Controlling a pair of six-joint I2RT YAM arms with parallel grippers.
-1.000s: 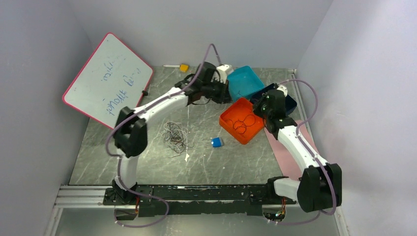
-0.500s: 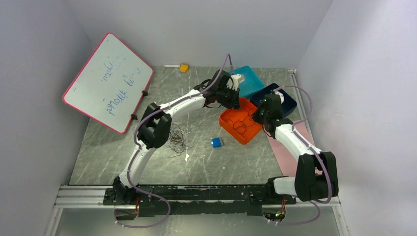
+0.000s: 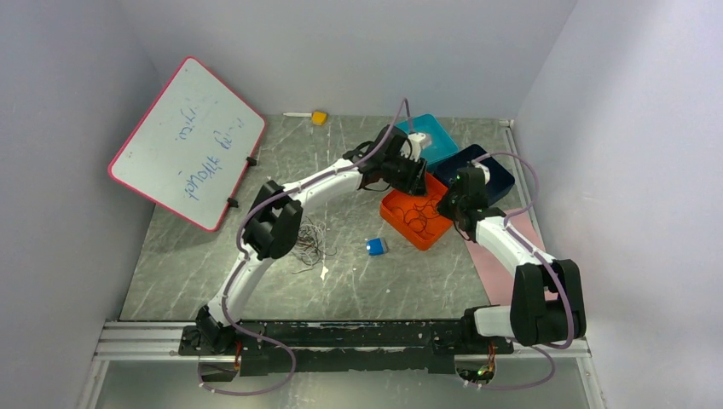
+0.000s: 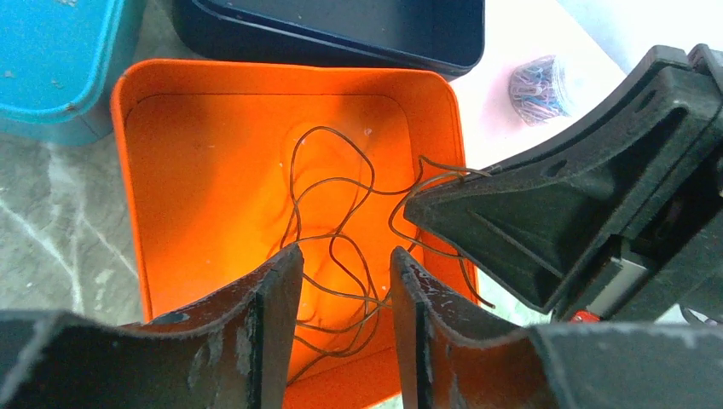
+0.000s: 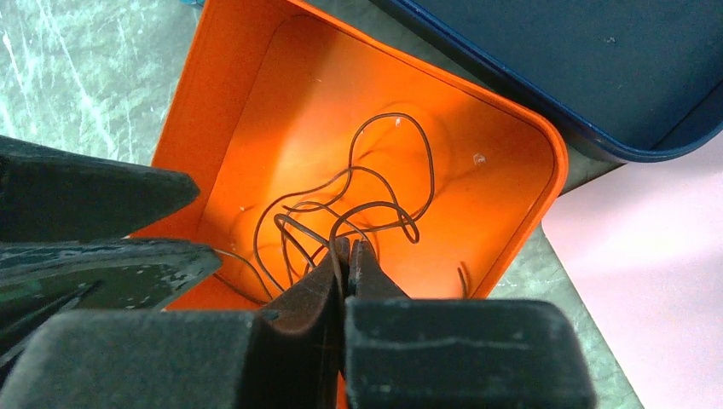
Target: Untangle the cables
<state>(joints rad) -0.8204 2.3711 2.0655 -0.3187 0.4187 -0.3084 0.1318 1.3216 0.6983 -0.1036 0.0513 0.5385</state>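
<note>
Above table point(image 3: 213, 281), slightly right of centre: orange tray point(image 3: 435, 235) held black cable point(image 3: 415, 217). Left gripper point(image 3: 415, 176) and right gripper point(image 3: 449, 203) both hung over it. Grey-white tangle point(image 3: 305, 243) lay well apart, nearer and to left.

Left wrist view: left gripper point(image 4: 345, 256) fingers spread, grasping nothing, over loops.

Right wrist view: right gripper point(image 5: 345, 249) fingers pressed together, apparently pinching strand.

Step, in my judgement: separating loops inside tray. Next move needs left fingers lowered onto free loop, then gentle pull apart.

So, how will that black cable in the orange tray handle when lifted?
Probably floppy: the black cable lies in loose, irregular loops. Likely very light, being so thin. It may snag on itself, since its loops cross inside the orange tray.
</note>
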